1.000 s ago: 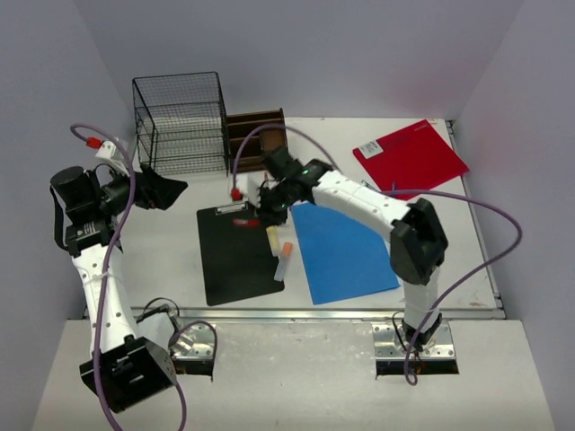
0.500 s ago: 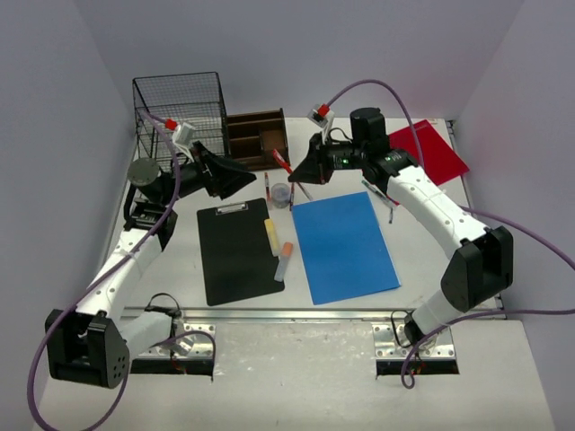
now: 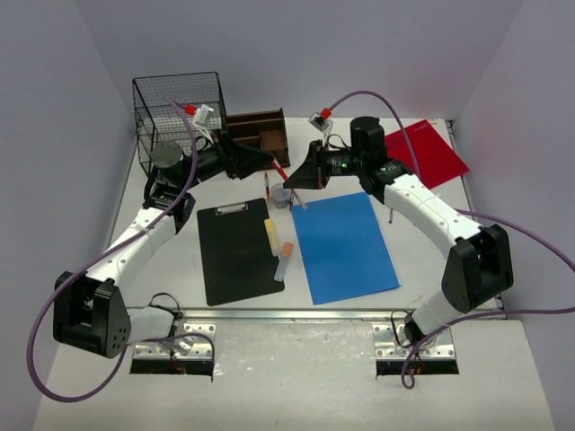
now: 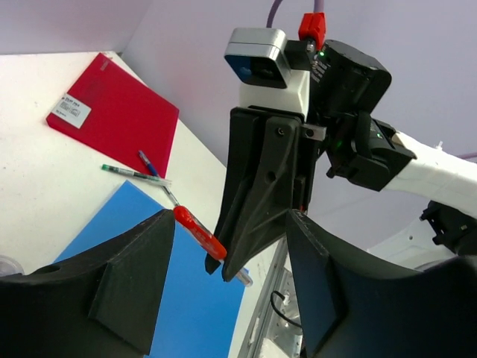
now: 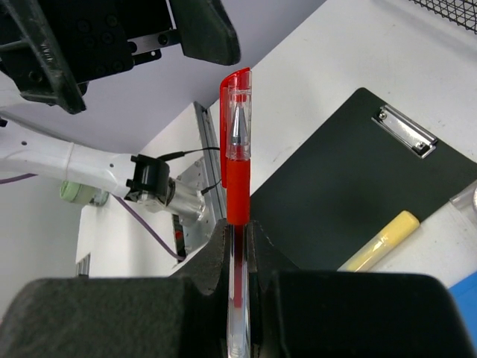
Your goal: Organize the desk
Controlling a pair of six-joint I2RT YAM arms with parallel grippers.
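The desk (image 3: pixel 431 224) is the white tabletop under both arms. Above its back middle, my right gripper (image 3: pixel 295 178) is shut on a red pen (image 3: pixel 281 168), whose capped end sticks out past the fingertips. In the right wrist view the red pen (image 5: pixel 237 171) rises from that shut gripper (image 5: pixel 238 250). My left gripper (image 3: pixel 265 162) faces it from the left and stands open. In the left wrist view the pen's cap (image 4: pixel 197 231) and the right gripper's tips lie between the spread jaws of my left gripper (image 4: pixel 231 276), not touching either pad.
A black clipboard (image 3: pixel 235 251) carries a yellow highlighter (image 3: pixel 270 232) and an orange-capped marker (image 3: pixel 284 260). A blue folder (image 3: pixel 343 247) lies beside it and a red folder (image 3: pixel 422 153) at back right. Wire basket (image 3: pixel 180 112), wooden organizer (image 3: pixel 256 133), small cup (image 3: pixel 281 195) and loose pens (image 3: pixel 377 193) are at the back.
My right gripper has lifted the red pen from the clipboard to the back middle. My left arm has swung in from the left edge toward it, its jaws narrowing.
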